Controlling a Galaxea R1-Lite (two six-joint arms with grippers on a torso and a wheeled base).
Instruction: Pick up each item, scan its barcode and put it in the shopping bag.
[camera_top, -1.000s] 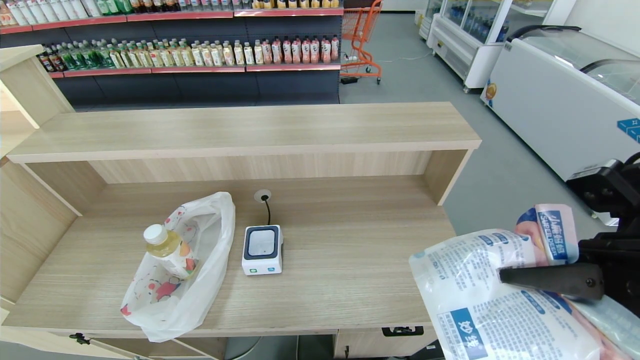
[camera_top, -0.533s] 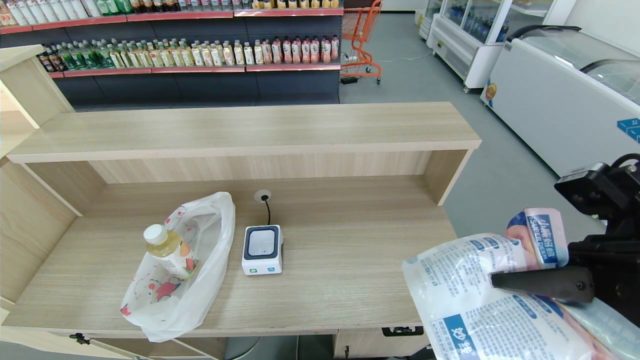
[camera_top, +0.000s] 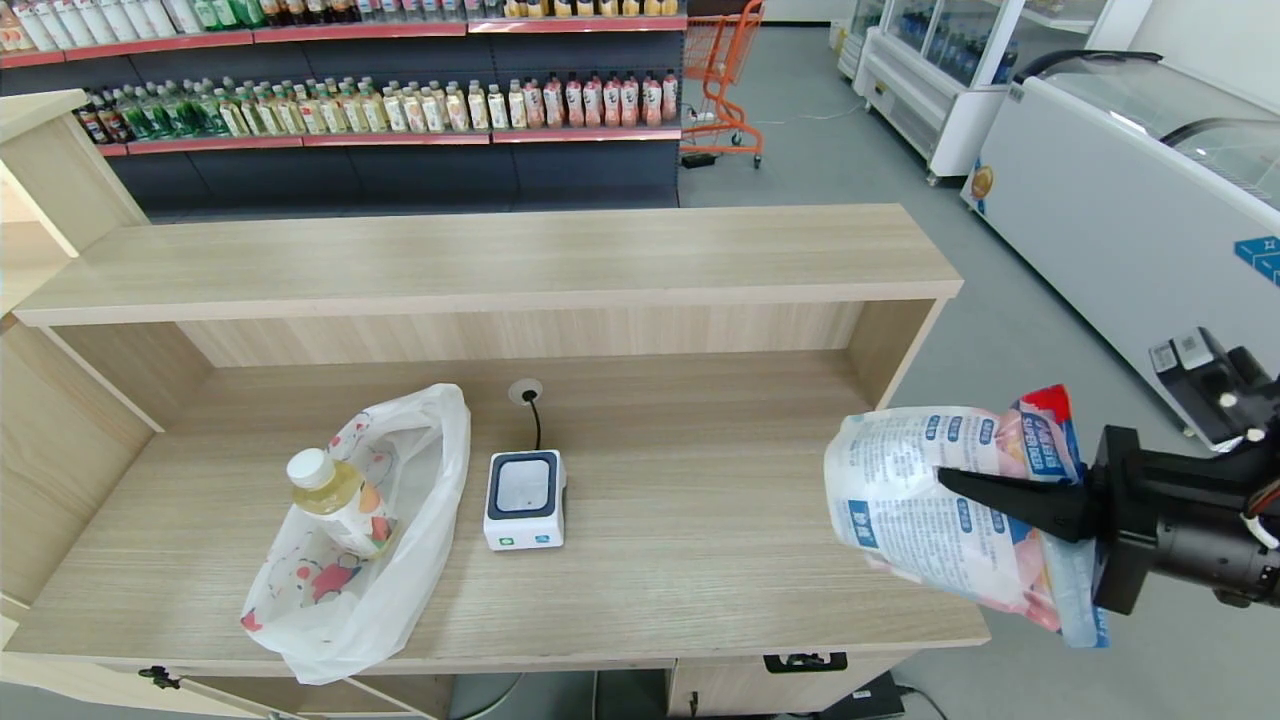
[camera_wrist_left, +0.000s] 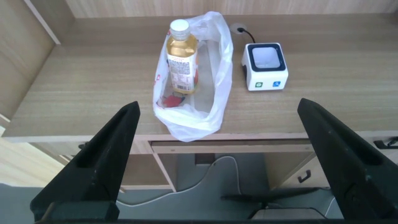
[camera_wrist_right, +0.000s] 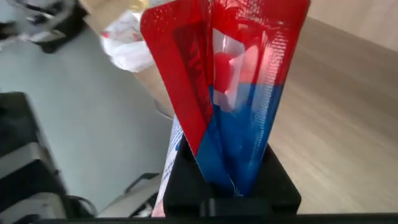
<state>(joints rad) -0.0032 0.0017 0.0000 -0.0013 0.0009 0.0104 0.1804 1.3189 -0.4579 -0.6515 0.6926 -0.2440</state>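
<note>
the right gripper is clamped on a printed snack packet, held in the air over the counter's near right corner. its printed back is turned towards the camera, probably so the barcode can be found. the scanner sits mid-counter, well left of the packet, window up. just left of it the shopping bag lies mouth agape, a bottle already inside. the left gripper hangs spread wide and empty, off the near edge, leaving the path free.
</note>
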